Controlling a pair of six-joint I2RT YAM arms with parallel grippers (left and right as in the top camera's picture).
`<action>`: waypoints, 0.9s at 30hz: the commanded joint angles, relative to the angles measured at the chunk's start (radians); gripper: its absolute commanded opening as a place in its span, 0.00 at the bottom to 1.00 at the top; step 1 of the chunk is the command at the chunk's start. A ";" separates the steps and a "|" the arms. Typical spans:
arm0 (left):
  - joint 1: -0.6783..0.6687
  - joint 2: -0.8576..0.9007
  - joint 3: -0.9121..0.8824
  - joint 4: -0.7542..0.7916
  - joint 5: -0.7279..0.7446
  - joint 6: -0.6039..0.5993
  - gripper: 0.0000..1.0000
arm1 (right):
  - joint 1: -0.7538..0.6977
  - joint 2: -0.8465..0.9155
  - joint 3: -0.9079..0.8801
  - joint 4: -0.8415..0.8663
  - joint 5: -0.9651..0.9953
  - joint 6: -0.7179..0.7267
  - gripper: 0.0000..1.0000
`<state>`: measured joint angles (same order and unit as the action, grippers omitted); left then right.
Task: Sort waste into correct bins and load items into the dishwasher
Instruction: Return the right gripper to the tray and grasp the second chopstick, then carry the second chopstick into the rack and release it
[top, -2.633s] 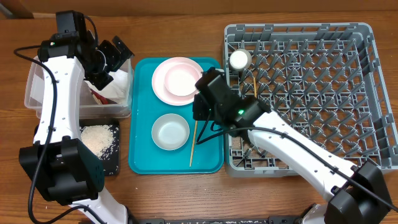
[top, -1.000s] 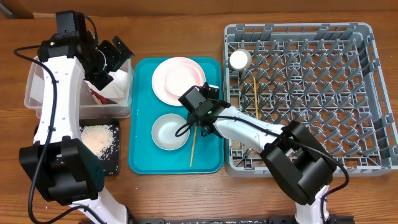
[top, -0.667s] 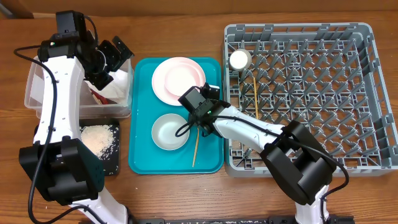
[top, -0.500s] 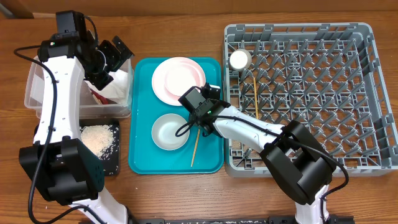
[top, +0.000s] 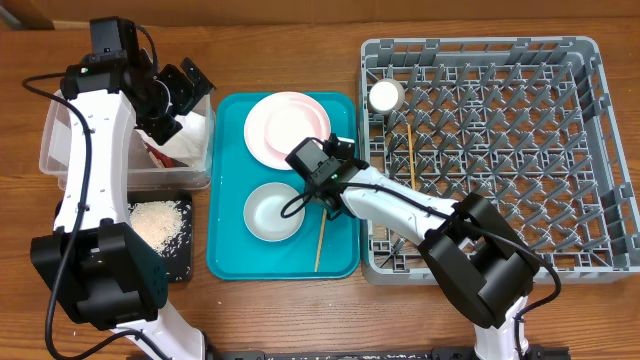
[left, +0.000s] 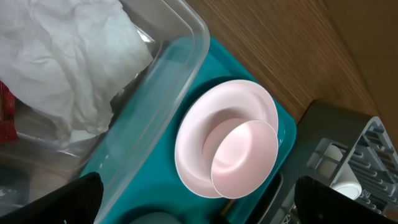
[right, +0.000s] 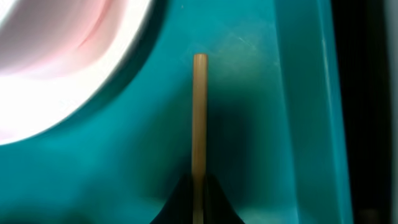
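Observation:
My right gripper (top: 324, 199) (right: 199, 194) is shut on one wooden chopstick (top: 321, 244) (right: 199, 112) low over the teal tray (top: 228, 255). The other chopstick (top: 410, 155) lies in the grey dish rack (top: 590, 150), near the white cup (top: 385, 95). A pink bowl (top: 292, 126) (left: 245, 158) sits on the pink plate (top: 258, 130) (left: 193, 143). A second bowl (top: 273, 212) is on the tray. My left gripper (top: 182, 92) (left: 199, 214) is open above the clear tub (top: 60, 150), which holds the napkin (top: 192, 135) (left: 62, 62) and red wrapper (top: 155, 155). Rice (top: 158, 222) lies on the black tray (top: 178, 262).
The rack's upright pegs fill the right half of the table. The teal tray's raised right rim (right: 305, 112) runs just beside the held chopstick. The tub's rounded corner (left: 186, 43) overlaps the teal tray's left edge. Bare wood shows along the front.
My right gripper came down left of the rack and closed on the chopstick. Over the last second the chopstick's free end has swung slightly to the right. The left arm is still.

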<state>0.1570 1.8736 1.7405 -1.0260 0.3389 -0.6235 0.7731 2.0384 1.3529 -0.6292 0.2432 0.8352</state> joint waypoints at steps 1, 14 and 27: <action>-0.006 -0.010 0.013 -0.002 -0.010 -0.009 1.00 | 0.004 -0.076 0.054 -0.043 0.000 -0.037 0.04; -0.007 -0.010 0.013 -0.002 -0.010 -0.009 1.00 | -0.085 -0.478 0.061 -0.366 0.172 -0.294 0.04; -0.007 -0.010 0.013 -0.002 -0.010 -0.009 1.00 | -0.270 -0.475 0.060 -0.455 0.155 -0.425 0.04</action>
<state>0.1570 1.8736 1.7405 -1.0260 0.3389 -0.6235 0.5312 1.5703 1.4063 -1.0920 0.4015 0.4545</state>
